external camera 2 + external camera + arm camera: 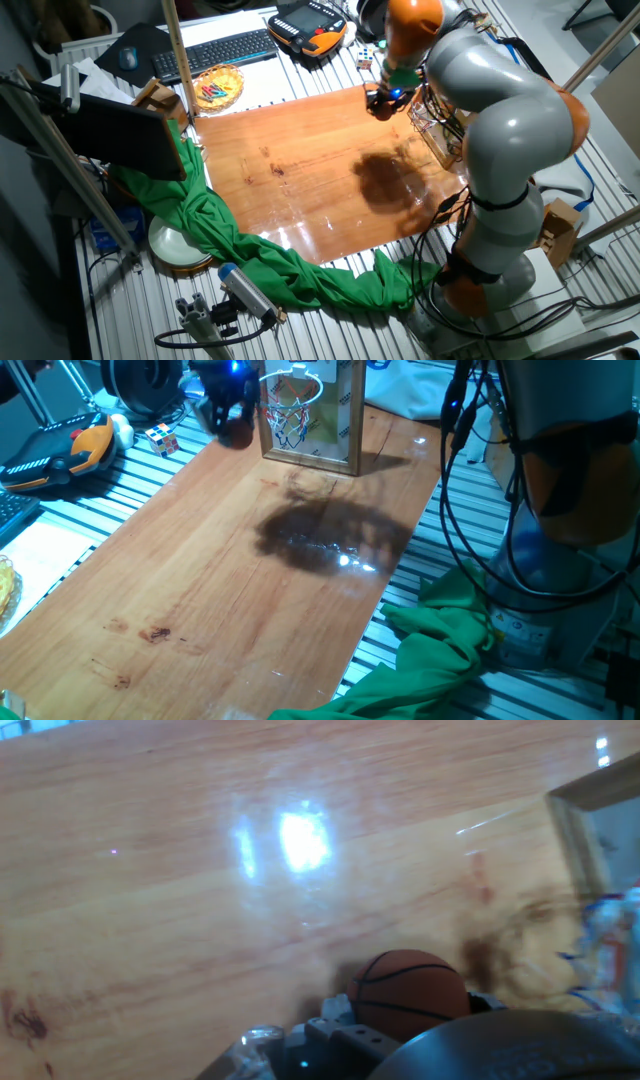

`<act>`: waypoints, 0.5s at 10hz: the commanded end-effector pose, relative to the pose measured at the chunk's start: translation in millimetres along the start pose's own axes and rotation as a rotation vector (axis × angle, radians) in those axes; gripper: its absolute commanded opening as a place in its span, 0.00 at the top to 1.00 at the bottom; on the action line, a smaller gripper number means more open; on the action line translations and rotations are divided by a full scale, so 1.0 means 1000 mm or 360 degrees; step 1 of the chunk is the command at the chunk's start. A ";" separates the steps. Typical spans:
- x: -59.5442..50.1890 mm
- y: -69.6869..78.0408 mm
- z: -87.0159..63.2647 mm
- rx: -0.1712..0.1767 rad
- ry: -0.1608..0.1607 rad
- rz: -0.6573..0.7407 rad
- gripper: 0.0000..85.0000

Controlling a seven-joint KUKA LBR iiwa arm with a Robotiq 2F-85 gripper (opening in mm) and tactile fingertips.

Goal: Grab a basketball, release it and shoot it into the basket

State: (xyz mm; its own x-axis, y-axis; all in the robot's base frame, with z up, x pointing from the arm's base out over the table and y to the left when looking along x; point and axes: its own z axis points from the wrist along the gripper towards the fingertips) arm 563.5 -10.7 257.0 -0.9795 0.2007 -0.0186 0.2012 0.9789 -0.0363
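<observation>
My gripper (228,412) is blurred at the far end of the wooden table (200,580), just left of the basket (292,392). The basket is a small hoop with a white rim and a white net on a wood-framed clear backboard (335,415). In the hand view the small orange basketball (408,992) with dark seams sits right at the hand, low in the frame. It looks held, though the fingers themselves are hardly visible. The backboard frame (580,810) and the net (612,935) are at the right. In the other fixed view the gripper (385,100) is beside the basket (430,120).
A puzzle cube (163,438) and an orange-and-black toy (85,445) lie at the far left, off the board. A green cloth (440,650) hangs along the near right side. A keyboard (215,50) and a bowl (218,85) are beyond the table.
</observation>
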 end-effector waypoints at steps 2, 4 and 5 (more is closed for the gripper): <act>0.000 -0.012 -0.009 -0.0009 0.0011 0.0006 0.99; 0.000 -0.028 -0.016 -0.0013 0.0005 0.0009 0.99; 0.000 -0.034 -0.020 -0.0009 -0.0021 0.0019 0.99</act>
State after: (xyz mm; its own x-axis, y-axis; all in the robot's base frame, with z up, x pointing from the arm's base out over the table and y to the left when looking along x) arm 555.8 -45.0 279.8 -0.9768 0.2109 -0.0384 0.2122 0.9766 -0.0339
